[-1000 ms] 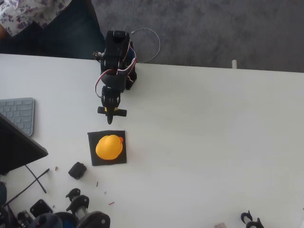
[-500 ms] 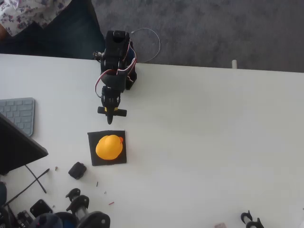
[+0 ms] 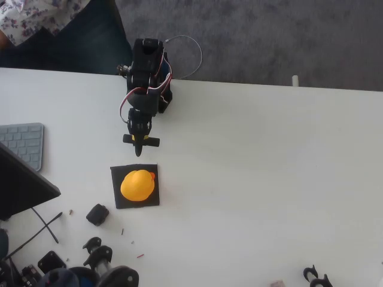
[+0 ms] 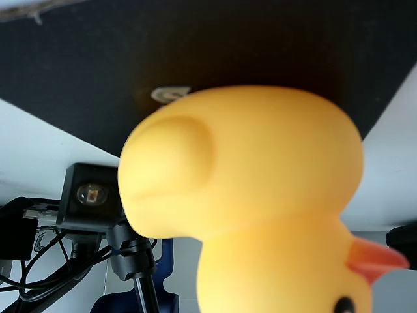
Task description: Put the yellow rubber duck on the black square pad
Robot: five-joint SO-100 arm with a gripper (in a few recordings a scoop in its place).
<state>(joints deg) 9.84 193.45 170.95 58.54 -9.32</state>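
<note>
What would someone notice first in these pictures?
The yellow duck jumps out first: it sits on the black pad on the white table, left of the middle in the overhead view. Just above it hangs the black robot arm with its gripper. Up close, the duck looks huge.

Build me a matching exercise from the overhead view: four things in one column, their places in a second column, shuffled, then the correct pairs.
Things:
1. yellow rubber duck
2. black square pad
3. gripper
4. keyboard

Places:
A. at the left edge of the table
B. resting on the pad
C. above the pad in the picture, apart from the duck
D. flat on the white table, under the duck

Pairs: 1-B, 2-D, 3-C, 4-A
</note>
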